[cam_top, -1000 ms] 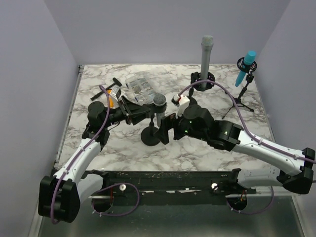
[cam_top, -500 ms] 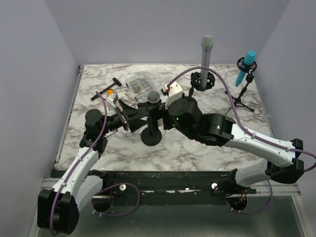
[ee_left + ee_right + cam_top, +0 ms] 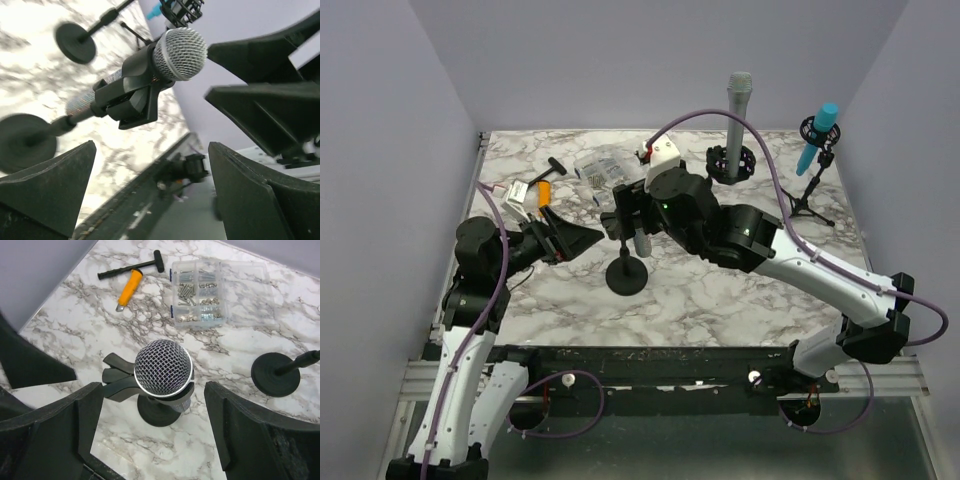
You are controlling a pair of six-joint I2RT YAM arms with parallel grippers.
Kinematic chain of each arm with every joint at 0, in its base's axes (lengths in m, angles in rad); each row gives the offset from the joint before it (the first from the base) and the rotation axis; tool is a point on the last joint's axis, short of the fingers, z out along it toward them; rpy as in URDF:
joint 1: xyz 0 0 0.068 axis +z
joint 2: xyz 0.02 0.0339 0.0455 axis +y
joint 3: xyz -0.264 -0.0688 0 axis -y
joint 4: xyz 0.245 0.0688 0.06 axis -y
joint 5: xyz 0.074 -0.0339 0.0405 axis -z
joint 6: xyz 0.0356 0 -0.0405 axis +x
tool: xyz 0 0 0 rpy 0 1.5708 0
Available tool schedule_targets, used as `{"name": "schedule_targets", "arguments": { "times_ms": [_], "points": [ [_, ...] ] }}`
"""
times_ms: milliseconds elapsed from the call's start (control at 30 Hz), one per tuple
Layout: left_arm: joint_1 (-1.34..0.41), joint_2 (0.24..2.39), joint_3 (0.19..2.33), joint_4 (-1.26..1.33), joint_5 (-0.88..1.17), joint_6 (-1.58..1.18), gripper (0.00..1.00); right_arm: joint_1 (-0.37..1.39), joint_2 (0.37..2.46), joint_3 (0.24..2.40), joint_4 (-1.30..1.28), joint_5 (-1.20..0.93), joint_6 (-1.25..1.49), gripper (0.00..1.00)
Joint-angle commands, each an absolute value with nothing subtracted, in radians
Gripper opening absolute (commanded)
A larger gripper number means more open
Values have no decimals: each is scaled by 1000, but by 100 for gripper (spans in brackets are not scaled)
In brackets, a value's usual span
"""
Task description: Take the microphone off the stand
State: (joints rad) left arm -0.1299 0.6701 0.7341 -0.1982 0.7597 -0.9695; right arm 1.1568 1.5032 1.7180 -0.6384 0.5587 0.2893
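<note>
While the mic (image 3: 163, 367) sits in its clip (image 3: 131, 95) on the stand (image 3: 626, 277), nothing is off yet.
The right jaws (image 3: 152, 390) stand wide, just short of the mic head, gripping nothing; closing and lifting it out are left to do. The left jaws (image 3: 152, 146) gape empty, with the mic ahead of them and apart. Room above the right jaws looks free, though a second stand base (image 3: 275, 372) sits just beyond one finger.

Robot lab test cell: marble-look table (image 3: 740, 310) boxed in by plain lavender walls (image 3: 620, 60), w/ L arm (image 3: 460, 350) & R arm (image 3: 820, 272) bolted to a black rail (image 3: 670, 357) at the near edge. Staged props: stand-mounted mic (image 3: 163, 371), grey mic (image 3: 738, 105), blue mic (image 3: 818, 135), screw box (image 3: 200, 290), hammer (image 3: 131, 269).
</note>
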Motion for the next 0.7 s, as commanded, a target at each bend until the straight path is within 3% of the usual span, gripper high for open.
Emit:
{"name": "schedule_targets", "arguments": {
  "times_ms": [0,367,667],
  "points": [
    [-123,620,878,-543,611,-559,99,1092,1542,1775,-659,478,254,88],
    [-180,625,830,-347,660,-481,99,1078,1631,1846,-693,449,188,85],
    [-281,672,836,-215,620,-358,99,1078,1645,1815,-684,476,181,75]
  ]
}}
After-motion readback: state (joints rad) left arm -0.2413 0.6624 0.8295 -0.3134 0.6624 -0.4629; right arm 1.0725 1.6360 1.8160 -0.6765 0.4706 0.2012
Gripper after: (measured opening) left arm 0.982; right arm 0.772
